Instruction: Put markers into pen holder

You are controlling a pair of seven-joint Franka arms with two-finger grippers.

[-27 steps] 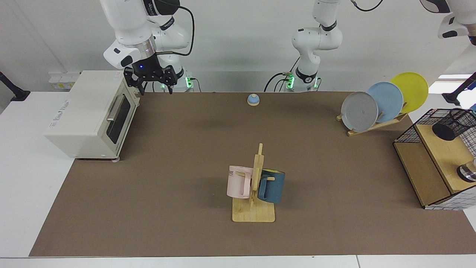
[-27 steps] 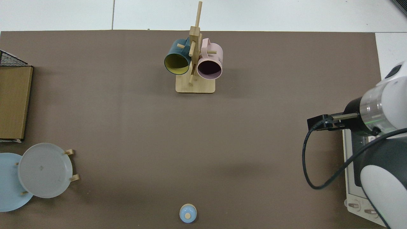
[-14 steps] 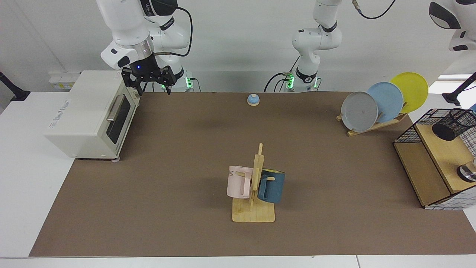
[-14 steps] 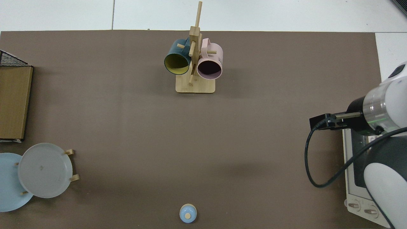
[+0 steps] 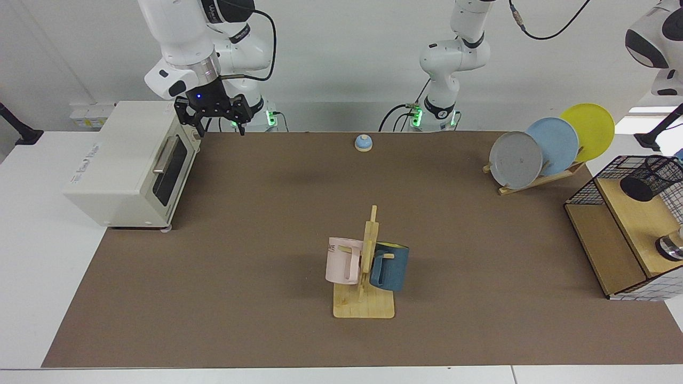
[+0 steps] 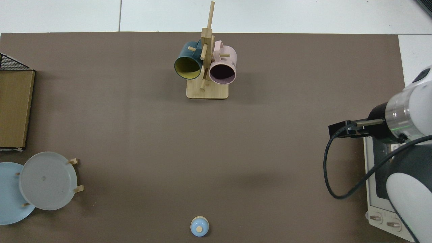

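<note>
A: Markers first: where are they? Going over the frame from the near edge back, I find none on the brown mat [image 5: 267,224].

B: Nor do I. Nearest, at lower centre, is the mug rack [image 5: 364,277] with a pink mug [image 5: 341,260] and a blue mug [image 5: 389,265]. At the right edge sits the wooden shelf [image 5: 621,234], and the pen holder [image 5: 651,178], a black mesh cup, stands upright on its upper board with its open mouth up.

A: And further back?

B: The toaster oven [image 5: 130,160] at left, the plate rack [image 5: 549,146] at upper right, and a small blue bell [image 5: 363,142] at the far edge of the mat.

A: The arms?

B: The right gripper [image 5: 215,128] hangs at upper left, just beside the oven's top corner, fingers spread wide and empty. From above, its black wrist block [image 6: 341,130], white wrist and cable show. The left gripper is out of the frame; only that arm's white upper links show at the top right corner.

A: So how should this step go?

B: My judgement: the left gripper most likely holds a marker already, so bring it to the cup. The cup is upright, so a marker should enter from above, straight down, and gently, or the light mesh may tip.
</note>
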